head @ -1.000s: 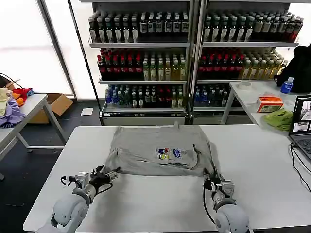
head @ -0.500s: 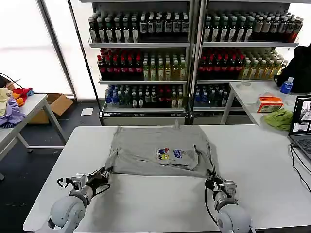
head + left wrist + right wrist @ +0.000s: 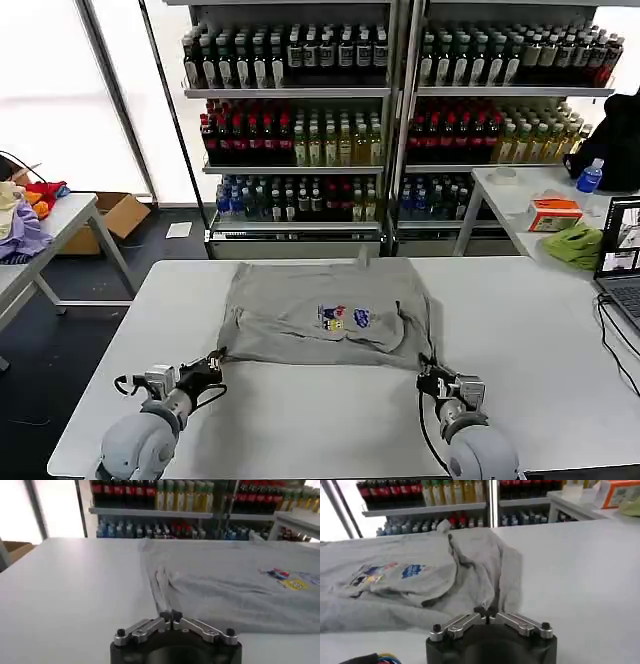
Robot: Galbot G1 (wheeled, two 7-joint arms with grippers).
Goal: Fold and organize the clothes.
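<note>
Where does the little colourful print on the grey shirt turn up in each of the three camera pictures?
Head view: the chest print lies mid-shirt, between the two arms.
Left wrist view: the print is at the right edge of the picture.
Right wrist view: the print is beyond the pincer.
Shared landmark: the bottle shelves behind the table.

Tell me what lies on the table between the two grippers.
In the head view, bare white table between left gripper and right gripper; the grey shirt lies just beyond.

A shop-like test space — shelves packed with bottled drinks behind white work tables.
</note>
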